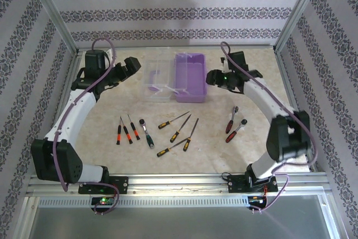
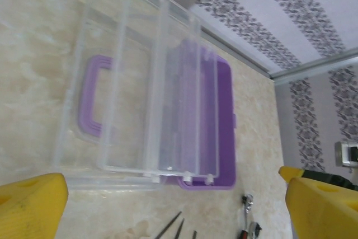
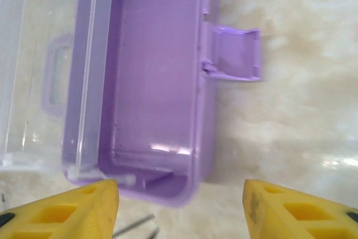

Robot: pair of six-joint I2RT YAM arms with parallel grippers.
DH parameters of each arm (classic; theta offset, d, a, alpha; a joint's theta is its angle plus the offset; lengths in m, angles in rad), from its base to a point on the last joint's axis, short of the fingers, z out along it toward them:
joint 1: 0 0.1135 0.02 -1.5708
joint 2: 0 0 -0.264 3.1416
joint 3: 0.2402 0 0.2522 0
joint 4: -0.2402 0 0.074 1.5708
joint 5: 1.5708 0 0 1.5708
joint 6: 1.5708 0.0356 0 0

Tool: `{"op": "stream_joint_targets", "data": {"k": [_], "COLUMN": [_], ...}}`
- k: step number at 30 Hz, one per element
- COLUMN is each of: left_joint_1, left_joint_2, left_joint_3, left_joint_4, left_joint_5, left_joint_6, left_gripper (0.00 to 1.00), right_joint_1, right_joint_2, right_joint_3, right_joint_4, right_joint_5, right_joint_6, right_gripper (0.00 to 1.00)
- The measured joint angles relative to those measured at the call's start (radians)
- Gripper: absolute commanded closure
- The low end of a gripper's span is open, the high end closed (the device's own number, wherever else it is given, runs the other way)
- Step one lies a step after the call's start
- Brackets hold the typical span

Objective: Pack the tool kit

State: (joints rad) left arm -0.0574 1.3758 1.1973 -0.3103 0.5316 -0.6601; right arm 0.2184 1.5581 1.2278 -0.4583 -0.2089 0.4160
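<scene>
On marbled tabletop (image 1: pixel 215 158), open tool kit (image 1: pixel 190 78); striped wallpaper (image 1: pixel 179 15) around.

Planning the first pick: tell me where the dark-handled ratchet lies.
Top view: the dark-handled ratchet lies on the table left of centre, between three red-handled screwdrivers on its left and four orange-handled screwdrivers on its right.

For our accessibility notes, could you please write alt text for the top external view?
An open lilac plastic rectangular box sits at the far side, its clear lid folded to the left. Red-, orange- and black-handled screwdrivers and ratchets lie on the marbled tabletop in front, and the left gripper and right gripper flank the box.
</scene>
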Motion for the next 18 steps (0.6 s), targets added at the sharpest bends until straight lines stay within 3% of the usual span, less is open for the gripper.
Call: {"op": "stream_joint_targets", "data": {"k": [5, 9, 11, 15, 18], "left_joint_1": [-0.058, -0.165, -0.209, -0.276, -0.297], "left_joint_2": [0.024, 0.067, 0.076, 0.110, 0.119], "left_joint_3": [0.008, 0.024, -0.019, -0.117, -0.159], "left_joint_4": [0.065, 0.117, 0.230, 0.419, 0.474], "left_joint_5": [0.024, 0.064, 0.135, 0.245, 0.277], "left_joint_6": [-0.061, -0.079, -0.126, -0.229, -0.261], "left_gripper": [0.00, 0.00, 0.00, 0.00, 0.00], "right_joint_1": [-0.010, -0.027, -0.044, -0.110, -0.152], "right_joint_2": [-0.179, -0.237, -0.236, -0.184, -0.100], "right_joint_3": [-0.174, -0.288, -0.307, -0.307, -0.307], "right_joint_4": [-0.062, -0.075, -0.084, -0.088, -0.093], "right_joint_5": [0.157, 0.181, 0.182, 0.169, 0.159], "right_joint_6": [-0.003, -0.014, -0.007, 0.003, 0.006], "right_gripper": [0.39, 0.46, 0.49, 0.64, 0.65]}}
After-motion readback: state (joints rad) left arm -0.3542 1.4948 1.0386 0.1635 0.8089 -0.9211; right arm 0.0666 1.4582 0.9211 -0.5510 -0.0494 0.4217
